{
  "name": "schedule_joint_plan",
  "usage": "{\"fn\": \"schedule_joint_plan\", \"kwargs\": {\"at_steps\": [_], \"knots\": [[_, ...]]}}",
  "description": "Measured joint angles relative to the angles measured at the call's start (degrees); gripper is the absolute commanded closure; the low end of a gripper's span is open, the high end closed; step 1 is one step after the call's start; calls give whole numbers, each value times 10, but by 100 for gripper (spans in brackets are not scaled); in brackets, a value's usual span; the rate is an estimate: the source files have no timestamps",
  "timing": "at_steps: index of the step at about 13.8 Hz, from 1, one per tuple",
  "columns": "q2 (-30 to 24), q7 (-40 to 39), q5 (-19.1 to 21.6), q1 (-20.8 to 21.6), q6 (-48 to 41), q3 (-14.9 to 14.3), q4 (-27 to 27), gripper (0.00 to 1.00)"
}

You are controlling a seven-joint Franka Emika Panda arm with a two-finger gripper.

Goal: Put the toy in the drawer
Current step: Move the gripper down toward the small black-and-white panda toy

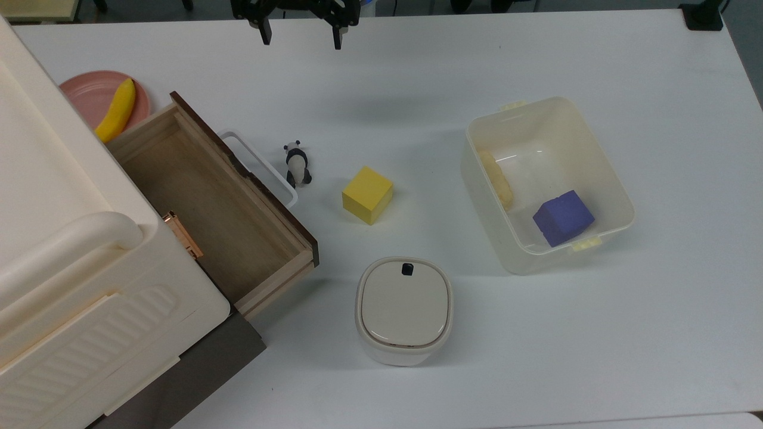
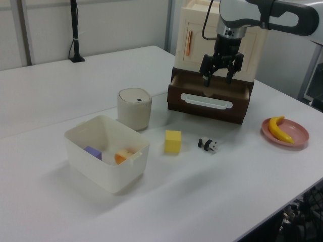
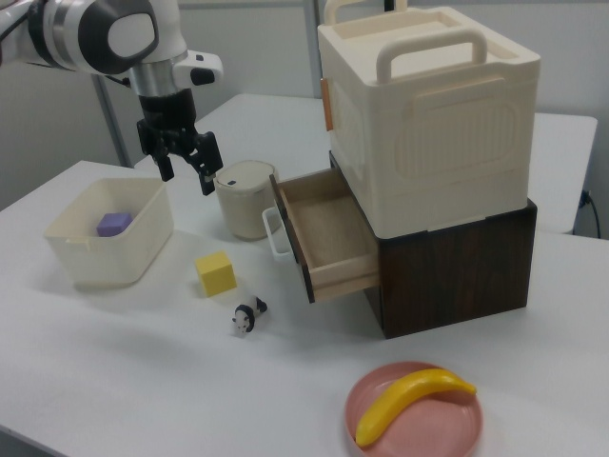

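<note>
White tabletop (image 1: 417,77) carries everything you need, spread well apart. Largest is the cream storage case (image 3: 428,114) stacked on a dark brown cabinet (image 3: 457,267); its wooden drawer (image 1: 208,202) is already pulled out with the light brown floor bare, so it looks ready to receive the toy. A small copper-coloured handle (image 1: 183,233) sits on the case's door, above the drawer.

Next, the translucent bin (image 1: 545,182) holds a blue-purple cube (image 1: 563,217) and a pale object blurred by the wall. A lidded cream container (image 1: 404,308) stands near the drawer's corner. A pink plate (image 3: 414,419) holds a banana (image 3: 411,402).

Your gripper (image 1: 300,34) hangs high above the table, fingers apart and empty, its upper part cut off in the top view.

The yellow cube (image 1: 367,194) sits beside the panda toy (image 1: 296,164), which lies on the table just beside the drawer's white handle (image 1: 259,167), not yet grasped.
</note>
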Motion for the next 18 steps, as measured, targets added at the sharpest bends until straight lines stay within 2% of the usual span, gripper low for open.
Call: {"fn": "schedule_joint_plan", "kwargs": {"at_steps": [13, 16, 17, 18], "knots": [[1, -12, -4, 0, 0, 3, -4, 0], [2, -13, -4, 0, 21, 3, -29, 0], [2, -13, -4, 0, 54, 3, -48, 0], [3, -13, -5, 0, 116, 4, -88, 0]]}}
